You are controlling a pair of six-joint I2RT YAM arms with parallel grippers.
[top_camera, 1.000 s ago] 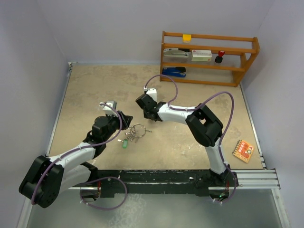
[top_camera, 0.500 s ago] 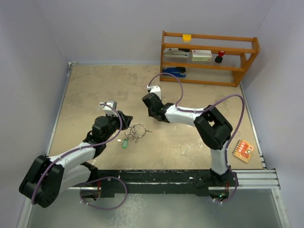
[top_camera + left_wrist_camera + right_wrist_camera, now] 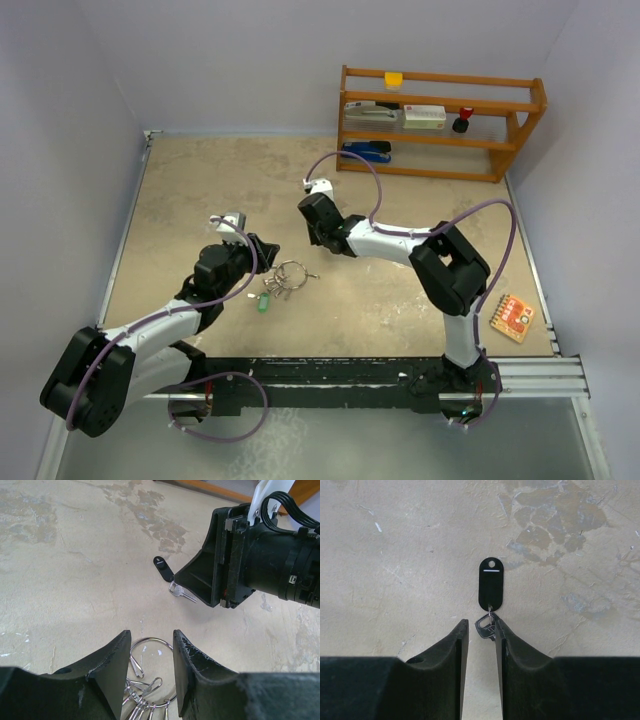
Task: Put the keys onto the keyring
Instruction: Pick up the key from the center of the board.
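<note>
The keyring (image 3: 289,274) lies on the table with several silver keys clipped to it, and one green-headed key (image 3: 263,303) at its near side. My left gripper (image 3: 268,252) is open just over it. In the left wrist view the ring (image 3: 152,650) shows between and under the fingers (image 3: 114,662). My right gripper (image 3: 320,240) points down at a loose silver key (image 3: 182,591) joined to a black oval tag (image 3: 491,583). In the right wrist view that key's head (image 3: 485,624) sits between the open tips, against the right finger (image 3: 507,645).
A wooden shelf (image 3: 440,120) stands at the back right with a blue stapler (image 3: 366,151), a box and small items. An orange card (image 3: 512,317) lies near the right front edge. Grey walls close the left, back and right sides.
My right arm's elbow has swung to the right and its wrist has shifted a little farther back. My left arm and the keyring have not moved.
</note>
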